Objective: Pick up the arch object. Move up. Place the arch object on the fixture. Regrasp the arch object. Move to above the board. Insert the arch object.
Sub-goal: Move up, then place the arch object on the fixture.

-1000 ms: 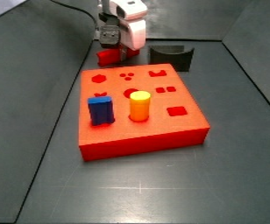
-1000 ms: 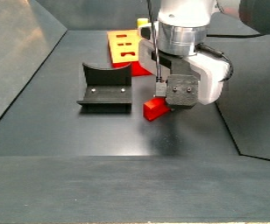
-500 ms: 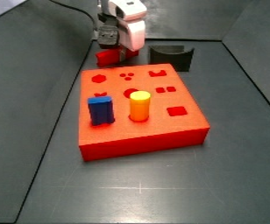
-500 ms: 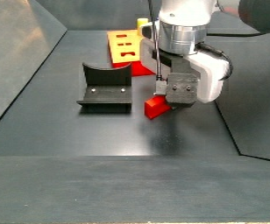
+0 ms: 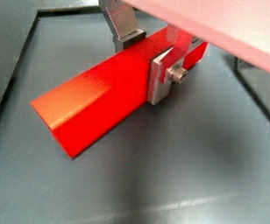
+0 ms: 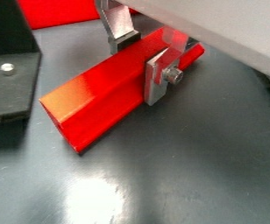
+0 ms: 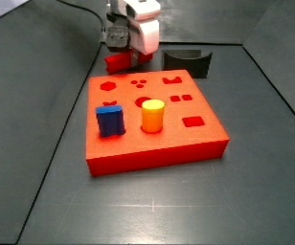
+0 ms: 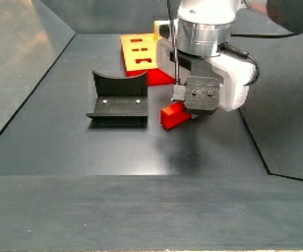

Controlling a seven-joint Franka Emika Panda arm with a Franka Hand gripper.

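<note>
The arch object (image 8: pixel 174 118) is a long slim red bar, also seen in both wrist views (image 5: pixel 96 96) (image 6: pixel 96 96). My gripper (image 8: pixel 187 98) is shut on it, one silver finger (image 5: pixel 161 74) on each long side near the middle. The bar hangs just above the dark floor, with its shadow below it. The fixture (image 8: pixel 117 98), a dark block with a curved notch, stands close beside the bar and shows in a wrist view (image 6: pixel 3 74). The red-orange board (image 7: pixel 157 129) with its cut-outs lies just beyond the gripper (image 7: pixel 122 53) and the fixture (image 7: pixel 189 60).
A blue block (image 7: pixel 109 120) and a yellow-orange cylinder (image 7: pixel 153 115) stand upright in the board's holes. Sloping dark walls enclose the floor on the sides.
The gripper has risen slightly, lifting the red bar a little off the floor. Nothing else has moved.
</note>
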